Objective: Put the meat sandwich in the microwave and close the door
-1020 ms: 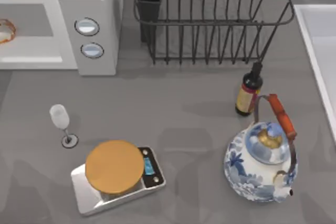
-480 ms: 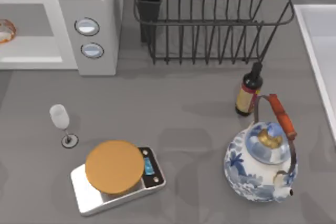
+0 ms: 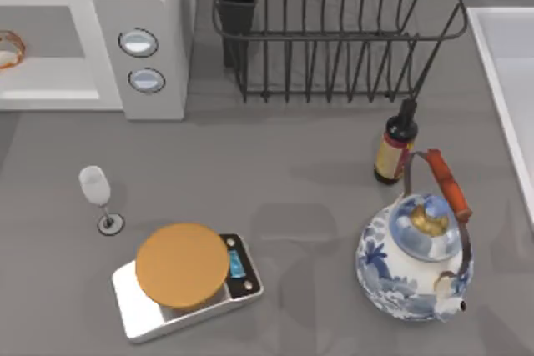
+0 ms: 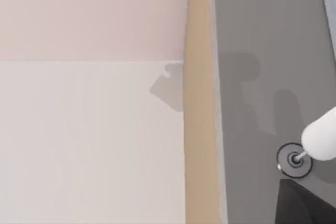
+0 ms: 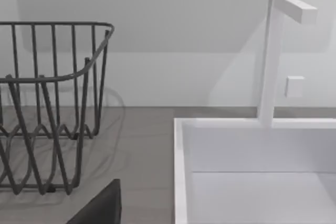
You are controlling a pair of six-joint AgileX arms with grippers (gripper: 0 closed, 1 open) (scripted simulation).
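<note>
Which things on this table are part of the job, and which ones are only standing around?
Part of the job:
meat sandwich, at the top view's left edge, inside the microwave

Only standing around:
silver scale
wine glass
dish rack
dark bottle
blue-and-white teapot
sink

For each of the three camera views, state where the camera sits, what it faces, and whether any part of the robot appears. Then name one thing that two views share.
Top view: above the table, looking straight down on the microwave, scale, teapot, bottle and dish rack; no arm visible.
Left wrist view: on the left arm, looking down at the table's edge and the wine glass.
Right wrist view: on the right arm, facing the sink and faucet.
Shared: the dish rack appears in the top and right wrist views; the wine glass in the top and left wrist views.
</note>
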